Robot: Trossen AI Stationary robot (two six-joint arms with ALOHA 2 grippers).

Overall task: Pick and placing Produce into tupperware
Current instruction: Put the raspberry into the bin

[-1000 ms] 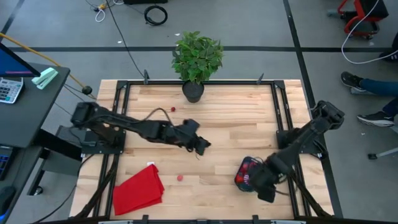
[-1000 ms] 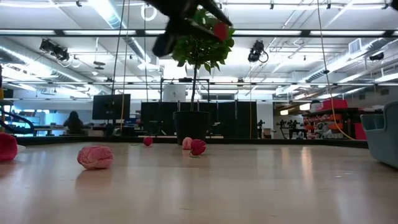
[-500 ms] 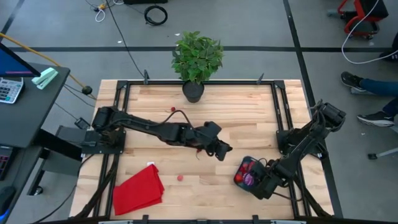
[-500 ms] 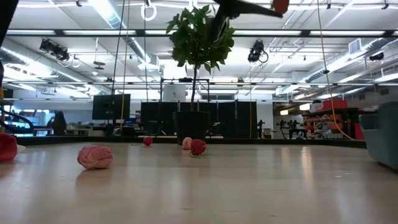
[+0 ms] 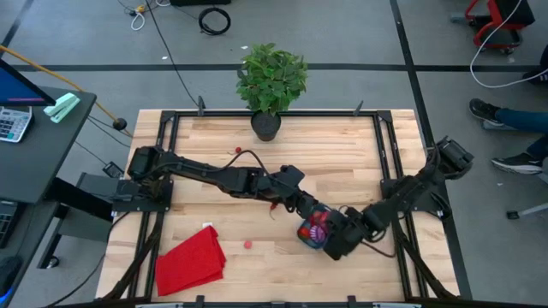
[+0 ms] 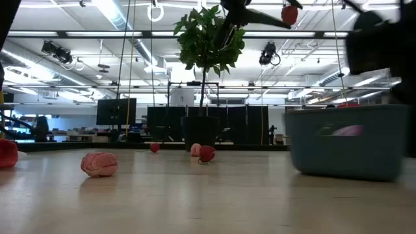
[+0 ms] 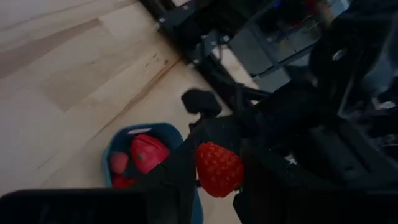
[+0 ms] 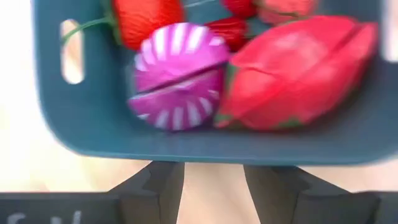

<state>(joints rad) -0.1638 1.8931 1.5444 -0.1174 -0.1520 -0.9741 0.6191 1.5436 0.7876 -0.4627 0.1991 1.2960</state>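
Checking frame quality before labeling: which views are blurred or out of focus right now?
Right wrist view: motion-smeared, though the purple-and-white striped piece in the teal tub stays readable. Left wrist view: background soft, held strawberry fairly crisp. Low view: tub and the dark arm above it blurred; pink piece on the table sharp. High view: sharp.

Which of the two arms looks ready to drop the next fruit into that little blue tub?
The left. Its pincer holds a bumpy red strawberry piece over the small teal plastic tub. The right pincer is busy gripping that tub's rim.
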